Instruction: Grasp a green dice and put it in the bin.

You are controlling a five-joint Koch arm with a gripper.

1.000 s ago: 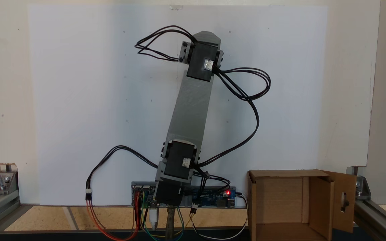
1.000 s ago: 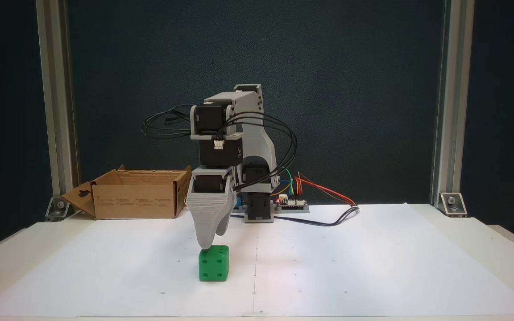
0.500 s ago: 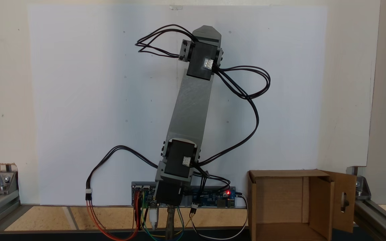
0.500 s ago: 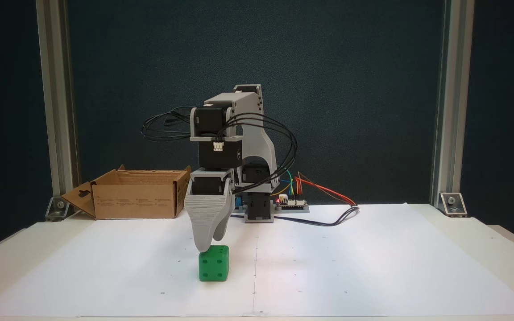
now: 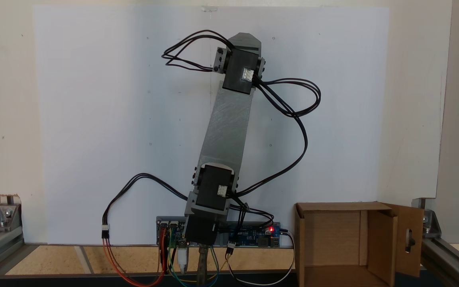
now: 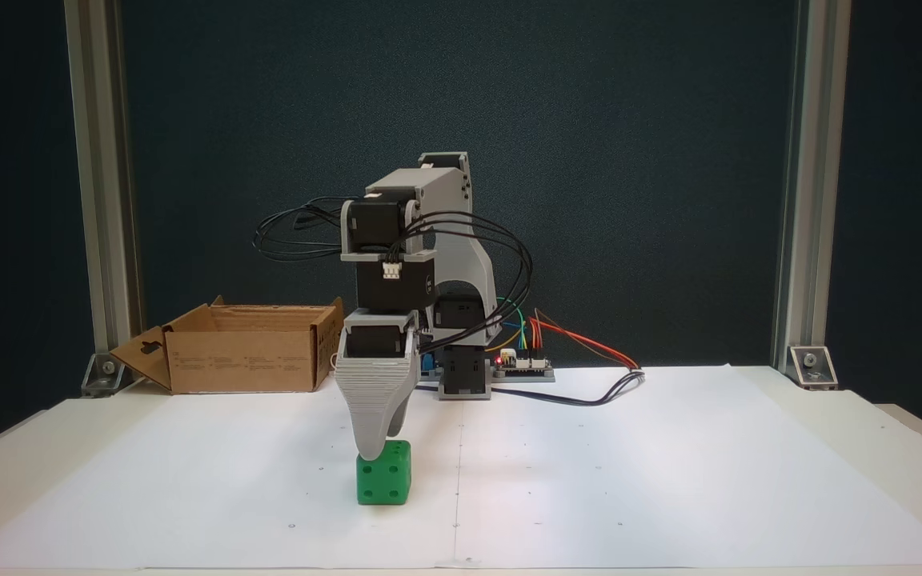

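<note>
The green dice sits on the white paper near the front of the table, left of centre. My gripper hangs straight down over it. The grey front jaw's tip overlaps the dice's top left edge. The second jaw lies behind the first, so the gap between them is hidden and I cannot tell whether they touch the dice. The bin, a brown cardboard box, stands open at the back left; from above, this box is at the lower right. The arm's wrist motor reaches far out over the paper.
The arm's base and circuit board stand at the back centre with coloured wires running right. Black cables loop beside the arm. Aluminium frame posts stand at the back corners. White paper covers the table.
The gripper has sunk a little, so its tip now overlaps the dice's top edge more, and the wrist has turned slightly. The dice and the box stay where they were.
</note>
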